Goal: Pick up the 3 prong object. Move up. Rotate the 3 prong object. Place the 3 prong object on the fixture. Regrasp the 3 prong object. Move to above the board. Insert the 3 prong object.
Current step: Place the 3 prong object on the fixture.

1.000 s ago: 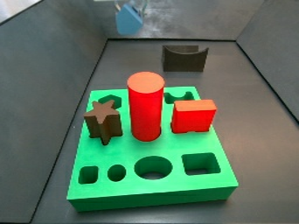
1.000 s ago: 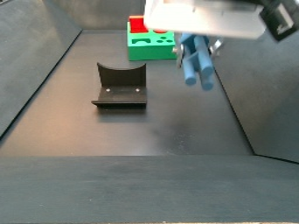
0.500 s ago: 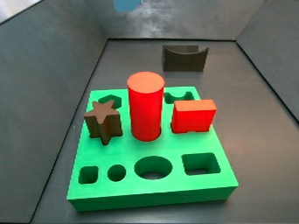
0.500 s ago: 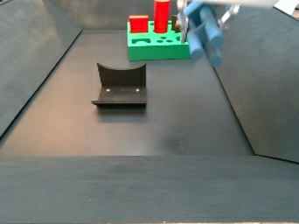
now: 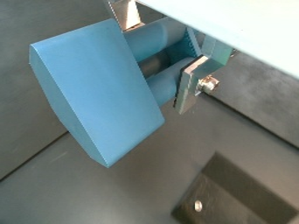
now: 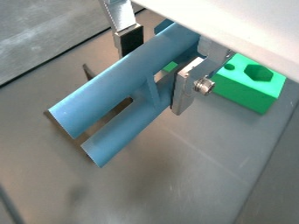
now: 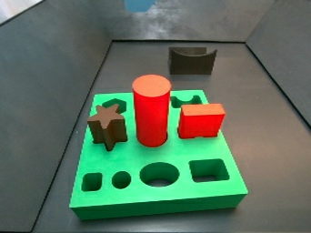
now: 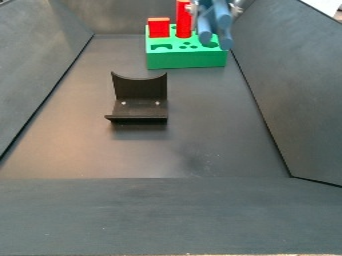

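The gripper (image 6: 155,63) is shut on the 3 prong object (image 6: 126,103), a light-blue elongated piece that also fills a wrist view (image 5: 100,87). Silver fingers (image 6: 186,84) press it from both sides. In both side views the piece shows, at the top edge (image 8: 214,20) (image 7: 140,5), high above the floor. The fixture (image 8: 138,97), a dark block with a curved notch, stands on the floor and also shows at the back (image 7: 191,59). The green board (image 7: 158,196) lies flat and appears in another side view (image 8: 187,58) and in a wrist view (image 6: 254,80).
On the board stand a red cylinder (image 7: 151,109), a brown star block (image 7: 107,125) and a red cube (image 7: 202,119). Round and square holes are open along its near edge. Grey walls slope up round the dark floor.
The gripper has risen with the 3 prong object, almost out of both side views. The piece still hangs about upright.
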### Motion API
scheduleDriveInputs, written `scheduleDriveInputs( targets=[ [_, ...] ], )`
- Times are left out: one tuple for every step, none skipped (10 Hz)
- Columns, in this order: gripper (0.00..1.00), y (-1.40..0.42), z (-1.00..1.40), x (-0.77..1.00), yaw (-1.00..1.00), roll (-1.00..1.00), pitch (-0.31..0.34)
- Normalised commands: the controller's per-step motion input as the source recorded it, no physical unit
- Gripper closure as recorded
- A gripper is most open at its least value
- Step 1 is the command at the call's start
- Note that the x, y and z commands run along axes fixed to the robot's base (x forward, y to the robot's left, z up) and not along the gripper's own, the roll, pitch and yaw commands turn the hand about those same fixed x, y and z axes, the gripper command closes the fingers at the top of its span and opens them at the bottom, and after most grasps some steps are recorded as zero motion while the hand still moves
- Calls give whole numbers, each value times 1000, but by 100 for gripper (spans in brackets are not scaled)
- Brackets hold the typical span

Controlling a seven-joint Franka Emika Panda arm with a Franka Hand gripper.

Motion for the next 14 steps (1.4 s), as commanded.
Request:
scheduleDriveInputs(
  targets=[
    [100, -406, 35, 1000, 33, 71, 177],
    [100, -368, 34, 1000, 36, 73, 158],
    [100, -331, 31, 1000, 37, 77, 145],
    [100, -301, 29, 1000, 36, 81, 148],
    [100, -270, 28, 1000, 35, 87, 147],
    [100, -240, 22, 1000, 36, 94, 144],
    [100, -215, 23, 1000, 36, 100, 145],
    [100, -191, 20, 1000, 37, 107, 148],
    [100, -169, 17, 1000, 40, 114, 145],
    [100, -142, 17, 1000, 40, 123, 153],
    [100, 755, -79, 1000, 60, -1000, -19],
    [100, 802, -90, 981, 56, -1000, -18],
    [100, 675, -68, 895, 34, -1000, -16],
    [100, 437, -32, 754, 27, -1000, -2]
  ],
)
